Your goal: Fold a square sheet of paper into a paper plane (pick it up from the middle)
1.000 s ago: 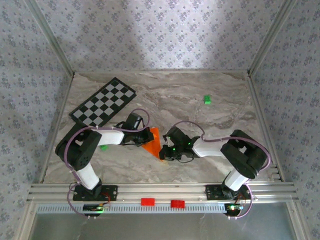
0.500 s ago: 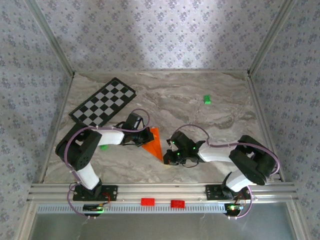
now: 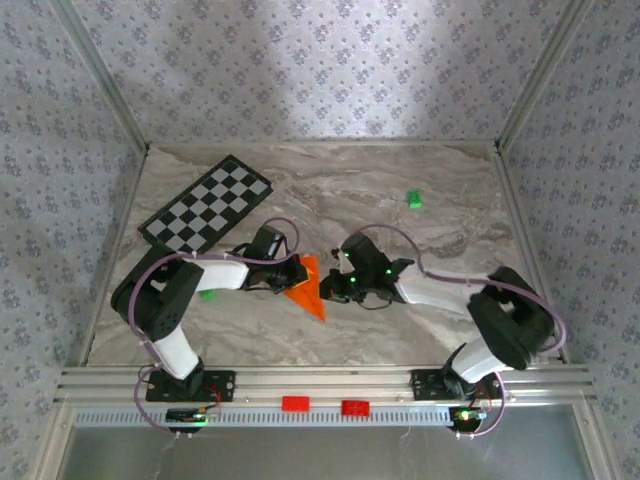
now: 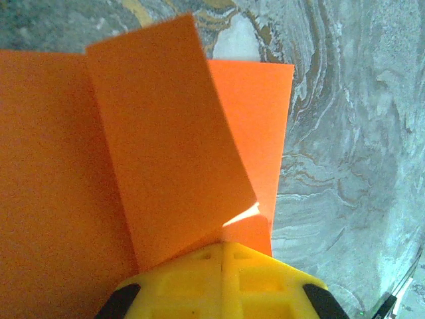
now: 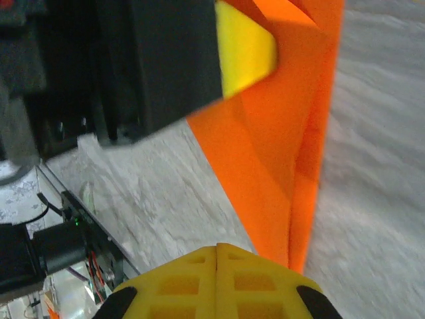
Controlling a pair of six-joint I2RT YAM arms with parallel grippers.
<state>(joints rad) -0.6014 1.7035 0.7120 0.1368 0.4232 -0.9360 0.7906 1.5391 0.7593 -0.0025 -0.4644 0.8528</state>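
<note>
The square sheet of paper (image 3: 309, 290), partly folded, is lying on the marble table (image 3: 420, 250) between the arms. The left gripper (image 3: 296, 272), jaws fully together, is bearing down on it, likely pinning it. The right gripper (image 3: 330, 288), equally closed, is raised off the folded edge. The left wrist view is showing a raised flap (image 4: 166, 133), and the right wrist view is showing the layered crease (image 5: 292, 186).
</note>
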